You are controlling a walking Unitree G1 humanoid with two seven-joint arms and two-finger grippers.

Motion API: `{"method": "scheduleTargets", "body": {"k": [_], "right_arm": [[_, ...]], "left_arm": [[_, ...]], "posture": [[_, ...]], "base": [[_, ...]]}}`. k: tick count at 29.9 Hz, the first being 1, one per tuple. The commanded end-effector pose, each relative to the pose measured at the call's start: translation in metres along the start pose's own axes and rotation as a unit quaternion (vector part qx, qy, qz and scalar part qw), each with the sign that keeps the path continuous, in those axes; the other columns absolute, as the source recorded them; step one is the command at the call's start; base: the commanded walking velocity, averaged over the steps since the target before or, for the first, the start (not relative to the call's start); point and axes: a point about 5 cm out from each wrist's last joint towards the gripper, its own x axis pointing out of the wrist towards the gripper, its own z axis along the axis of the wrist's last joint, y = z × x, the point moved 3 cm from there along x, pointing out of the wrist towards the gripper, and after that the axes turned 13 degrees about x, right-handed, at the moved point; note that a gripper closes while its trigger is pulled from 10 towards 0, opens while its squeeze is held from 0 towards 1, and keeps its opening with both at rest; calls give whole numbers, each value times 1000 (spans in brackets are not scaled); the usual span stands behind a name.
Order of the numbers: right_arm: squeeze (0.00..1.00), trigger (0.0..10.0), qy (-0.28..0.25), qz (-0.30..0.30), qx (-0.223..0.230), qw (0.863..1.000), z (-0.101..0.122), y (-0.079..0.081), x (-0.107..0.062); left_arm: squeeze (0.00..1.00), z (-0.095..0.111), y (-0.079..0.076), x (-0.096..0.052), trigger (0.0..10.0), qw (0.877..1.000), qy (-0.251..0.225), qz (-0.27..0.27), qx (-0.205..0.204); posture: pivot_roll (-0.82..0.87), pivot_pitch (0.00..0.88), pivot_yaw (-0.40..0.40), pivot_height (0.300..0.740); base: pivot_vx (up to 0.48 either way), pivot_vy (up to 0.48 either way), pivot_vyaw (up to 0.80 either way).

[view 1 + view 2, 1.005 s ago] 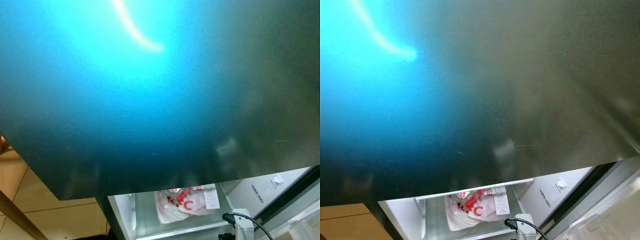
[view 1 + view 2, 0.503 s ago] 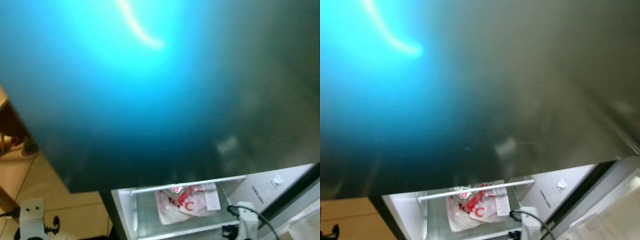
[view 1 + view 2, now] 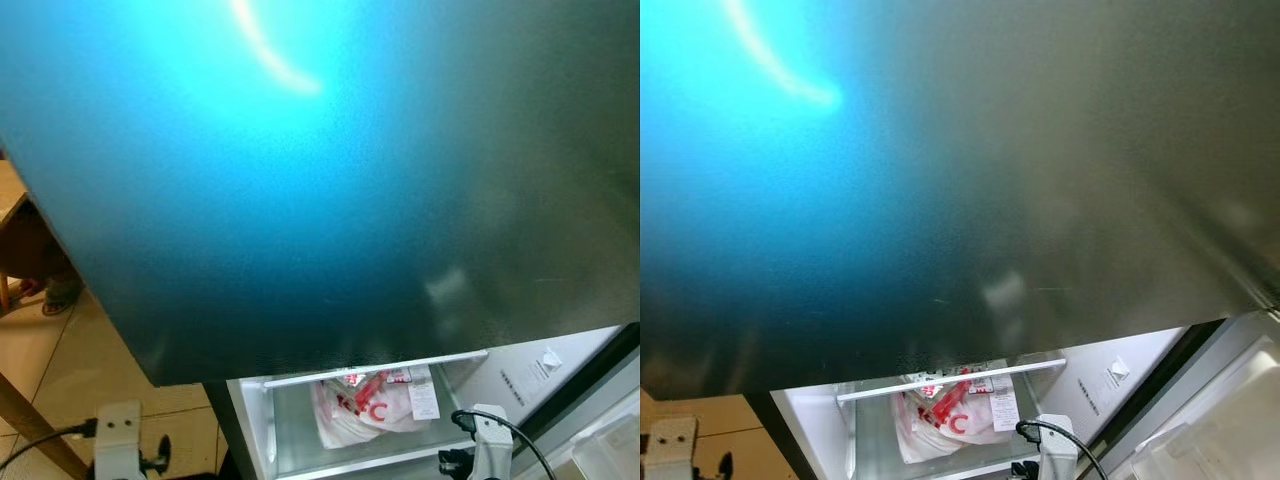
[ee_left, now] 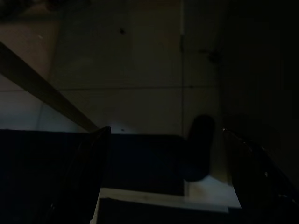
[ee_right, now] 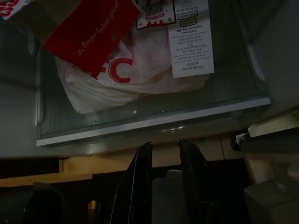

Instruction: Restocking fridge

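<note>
A glossy fridge door (image 3: 330,170), lit blue, hangs close in front of me. Below its edge the fridge stands open: a glass shelf (image 3: 350,460) holds a white plastic bag with red lettering (image 3: 362,408) and a paper receipt (image 3: 423,395). The bag (image 5: 135,70) lies just beyond my right gripper (image 5: 166,144), whose fingers (image 5: 140,182) are close together, below the shelf's front edge (image 5: 154,122). My right wrist (image 3: 487,445) is low at the fridge opening. My left gripper (image 4: 166,131) is open over dim floor tiles, its wrist (image 3: 120,440) at the lower left.
Tan floor tiles (image 3: 45,345) lie to the left of the fridge, crossed by a slanted wooden bar (image 3: 30,425). A clear door bin (image 3: 605,450) sits at the lower right. A small label (image 3: 552,360) is stuck on the white inner wall.
The view has shifted a little, showing more floor at the left. My left wrist has come up into sight at the lower left. The right wrist stays near the shelf.
</note>
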Motion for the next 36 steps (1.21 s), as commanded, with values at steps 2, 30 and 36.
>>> {"method": "scheduleTargets", "body": {"k": [2,30,36], "right_arm": [[0,10000,-6,1,7,1000,-1,-1,-1],[0,10000,9,-3,6,1000,-8,-2,-1],[0,10000,27,2,-6,1000,-15,-2,-2]], "left_arm": [[0,-6,-8,-4,10000,1000,6,-13,6],[0,-18,-50,-12,10000,996,21,-91,10],[0,-27,-59,-19,10000,995,35,-98,-2]], "posture": [[76,0,-48,683],[75,7,-42,740],[71,12,-49,740]], "base": [[0,0,0],[0,0,0],[0,0,0]]}}
